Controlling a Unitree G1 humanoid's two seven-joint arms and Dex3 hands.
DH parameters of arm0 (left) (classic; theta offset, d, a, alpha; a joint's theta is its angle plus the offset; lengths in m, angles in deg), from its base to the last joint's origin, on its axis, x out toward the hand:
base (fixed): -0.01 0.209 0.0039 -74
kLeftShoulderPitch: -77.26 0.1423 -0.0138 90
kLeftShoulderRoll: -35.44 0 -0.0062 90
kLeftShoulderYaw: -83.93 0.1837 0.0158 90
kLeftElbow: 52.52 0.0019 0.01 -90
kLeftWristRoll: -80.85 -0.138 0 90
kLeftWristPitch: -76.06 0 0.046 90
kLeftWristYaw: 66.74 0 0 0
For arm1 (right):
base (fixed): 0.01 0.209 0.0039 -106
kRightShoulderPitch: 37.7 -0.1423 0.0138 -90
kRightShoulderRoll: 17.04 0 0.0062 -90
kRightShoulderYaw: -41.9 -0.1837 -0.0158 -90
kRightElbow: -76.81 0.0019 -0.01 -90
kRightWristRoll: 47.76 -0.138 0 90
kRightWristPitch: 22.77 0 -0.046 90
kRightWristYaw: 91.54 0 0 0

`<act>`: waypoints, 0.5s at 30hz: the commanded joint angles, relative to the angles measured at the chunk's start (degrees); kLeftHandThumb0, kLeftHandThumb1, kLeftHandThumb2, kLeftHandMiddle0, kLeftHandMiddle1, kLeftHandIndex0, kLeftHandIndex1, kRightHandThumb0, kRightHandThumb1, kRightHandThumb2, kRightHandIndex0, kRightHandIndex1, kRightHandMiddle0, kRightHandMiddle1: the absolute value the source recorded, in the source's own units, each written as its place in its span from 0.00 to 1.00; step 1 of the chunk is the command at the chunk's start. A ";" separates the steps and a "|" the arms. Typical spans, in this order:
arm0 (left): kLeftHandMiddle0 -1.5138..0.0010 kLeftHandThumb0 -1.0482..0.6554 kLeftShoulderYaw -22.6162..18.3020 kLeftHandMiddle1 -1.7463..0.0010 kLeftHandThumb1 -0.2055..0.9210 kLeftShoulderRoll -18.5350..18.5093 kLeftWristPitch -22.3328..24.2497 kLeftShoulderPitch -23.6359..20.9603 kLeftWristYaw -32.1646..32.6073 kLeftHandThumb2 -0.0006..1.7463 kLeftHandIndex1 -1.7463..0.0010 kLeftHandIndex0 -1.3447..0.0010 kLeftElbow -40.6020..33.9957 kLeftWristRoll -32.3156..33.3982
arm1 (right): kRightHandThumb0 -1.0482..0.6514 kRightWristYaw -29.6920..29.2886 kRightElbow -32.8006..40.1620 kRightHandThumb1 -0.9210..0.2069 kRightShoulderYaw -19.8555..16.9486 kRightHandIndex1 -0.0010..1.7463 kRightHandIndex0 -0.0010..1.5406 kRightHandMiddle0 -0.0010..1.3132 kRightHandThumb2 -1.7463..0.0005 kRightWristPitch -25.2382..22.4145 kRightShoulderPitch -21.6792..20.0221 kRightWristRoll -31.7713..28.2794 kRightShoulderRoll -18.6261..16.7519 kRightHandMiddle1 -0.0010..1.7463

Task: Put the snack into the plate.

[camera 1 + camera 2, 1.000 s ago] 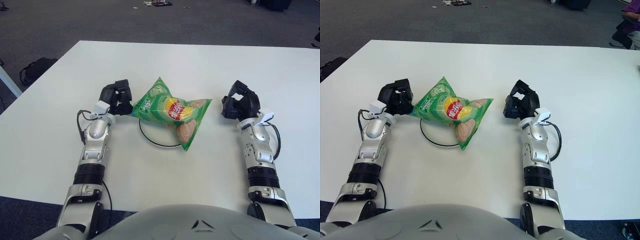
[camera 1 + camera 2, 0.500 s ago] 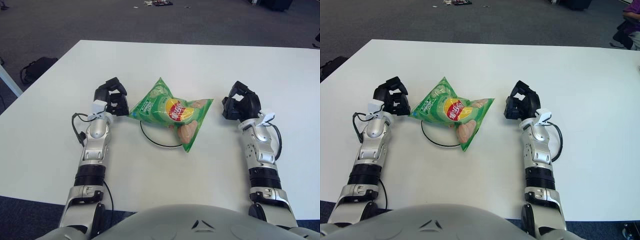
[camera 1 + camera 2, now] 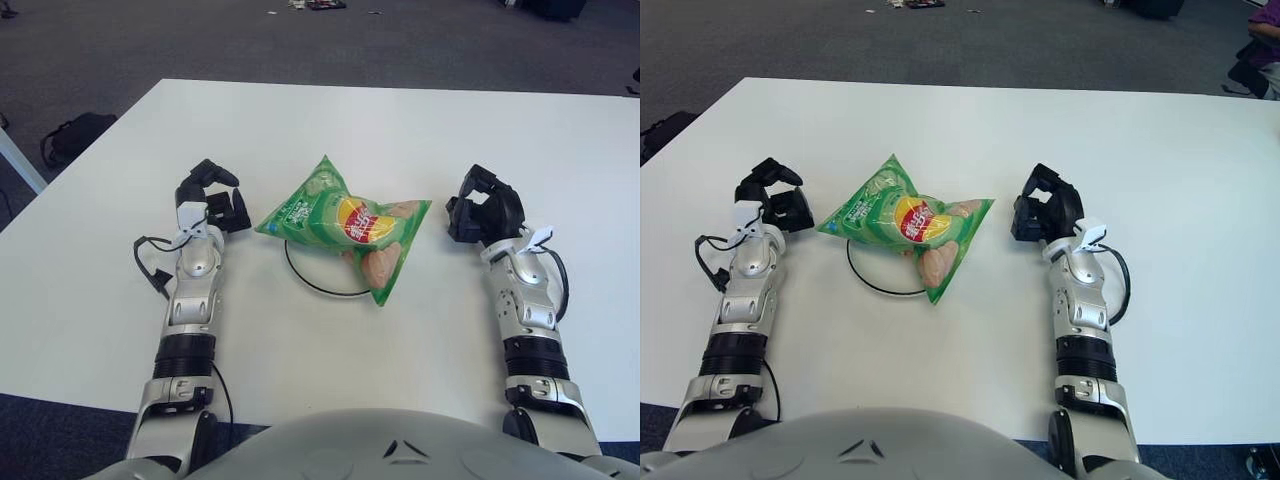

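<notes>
Now released, the snack (image 3: pixel 345 225) lies across the plate (image 3: pixel 305 282), a white dish marked by its dark rim, with the bag's lower corner spilling over the rim's near-right side. Left of the bag, the left hand (image 3: pixel 210 200) has drawn back from the corner it pinched a second ago and now stands apart, fingers loosely spread and empty. Right of the bag, the right hand (image 3: pixel 485 205) hovers, curled around nothing. Placement looks done.
</notes>
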 commanded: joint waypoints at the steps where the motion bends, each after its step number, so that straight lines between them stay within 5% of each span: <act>1: 0.04 0.28 0.05 0.00 0.28 4.46 1.16 5.17 0.53 0.90 0.00 0.41 1.56 1.39 | 0.27 -0.02 -3.43 0.75 0.66 1.00 0.90 0.63 0.07 -0.80 5.73 -0.61 -3.05 1.00; 15: 0.05 0.30 -0.81 0.00 0.34 4.79 4.21 6.13 -0.34 0.85 0.00 0.46 0.13 5.10 | 0.27 -0.16 -2.68 0.74 0.38 1.00 0.90 0.62 0.08 -2.22 5.91 -0.96 -3.11 1.00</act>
